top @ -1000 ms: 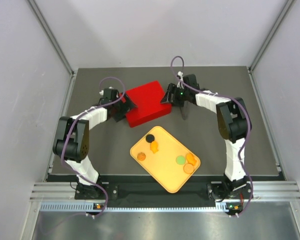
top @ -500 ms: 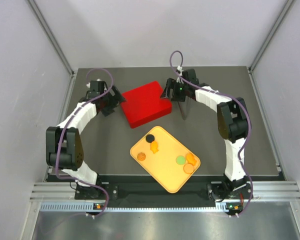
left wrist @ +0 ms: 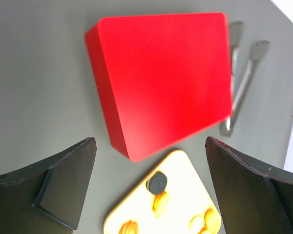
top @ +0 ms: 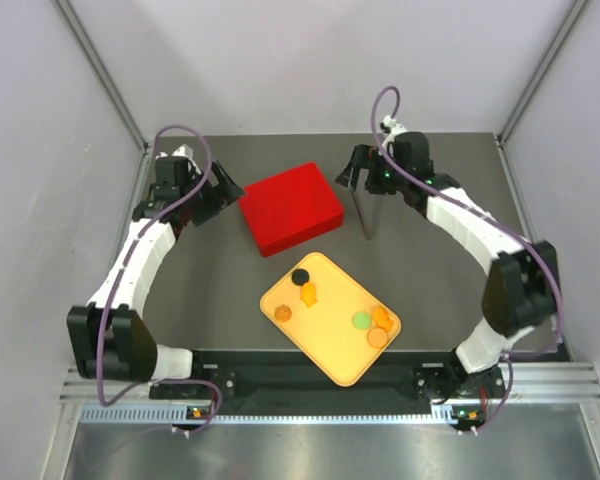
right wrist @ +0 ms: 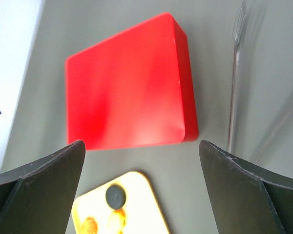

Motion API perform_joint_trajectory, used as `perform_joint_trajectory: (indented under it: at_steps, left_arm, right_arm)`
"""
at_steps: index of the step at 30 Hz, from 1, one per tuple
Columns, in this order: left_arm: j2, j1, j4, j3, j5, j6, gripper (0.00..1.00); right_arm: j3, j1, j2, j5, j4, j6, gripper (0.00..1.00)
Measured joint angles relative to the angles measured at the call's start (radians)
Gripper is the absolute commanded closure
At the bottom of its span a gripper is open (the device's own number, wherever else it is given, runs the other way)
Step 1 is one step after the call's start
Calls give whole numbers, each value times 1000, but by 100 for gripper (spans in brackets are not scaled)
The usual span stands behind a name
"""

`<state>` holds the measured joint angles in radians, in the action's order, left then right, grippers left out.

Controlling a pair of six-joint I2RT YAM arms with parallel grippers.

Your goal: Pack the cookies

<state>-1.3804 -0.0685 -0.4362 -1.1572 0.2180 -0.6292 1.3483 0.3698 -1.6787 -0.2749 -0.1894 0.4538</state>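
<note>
Cookies [top: 378, 322] are lying loose on the yellow tray [top: 332, 355] at the near middle of the table: a dark one [top: 300, 275] with an orange one just beside it at the tray's far-left corner, another orange one at the left edge, and a green one beside two or so orange ones toward the right. None are sitting in a container as far as the pictures show. The red box [top: 291, 207] is resting closed on the table just beyond the tray, its lid face up and unbroken in both wrist views. A pair of metal tongs [top: 365, 211] is lying to the right of the box, apart from either gripper. Judging from this, the packing itself looks finished: the box is closed, though these cookies are lying outside it, and whether the box is holding any is hidden by its lid.

Both arms are reaching toward the far side, flanking the box. The left gripper [left wrist: 151, 187] is hanging to the left of the box, spread wide and carrying nothing. The right gripper [right wrist: 141, 187] is hanging to the right of it, near the far end of the tongs, likewise spread wide and empty.
</note>
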Motion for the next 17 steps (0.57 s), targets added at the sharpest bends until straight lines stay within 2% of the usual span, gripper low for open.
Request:
perform_joint_trajectory:
  at_steps: [11, 17]
  left_arm:
    - [350, -57, -60, 121, 32, 109, 2]
    - [422, -64, -66, 189, 28, 124, 2]
  right_arm:
    - [-443, 0, 642, 209, 20, -16, 0]
    - [-539, 0, 813, 286, -21, -22, 0]
